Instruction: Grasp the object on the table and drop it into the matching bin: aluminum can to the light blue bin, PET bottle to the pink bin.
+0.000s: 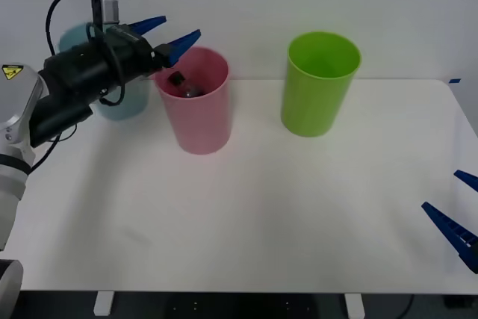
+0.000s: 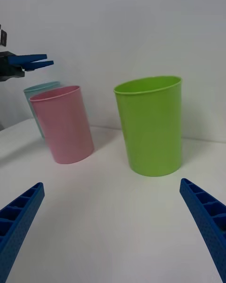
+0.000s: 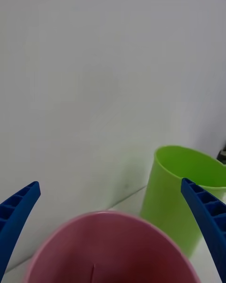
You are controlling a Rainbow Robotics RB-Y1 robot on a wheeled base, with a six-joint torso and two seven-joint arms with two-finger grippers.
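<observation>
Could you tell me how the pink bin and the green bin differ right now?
The pink bin holds the PET bottle; nothing can be seen inside the green bin. The open left hand hovers at the pink bin's rim, while no hand is near the green bin; the open right hand waits at the table edge. Both stand upright and look alike in shape and size.

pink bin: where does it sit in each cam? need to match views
Front: pink bin at upper left of centre, below the open left hand, bottle inside.
Right wrist: left of centre, in front of the light blue bin.
Left wrist: rim at the bottom edge.
Shared landmark: green bin.
</observation>
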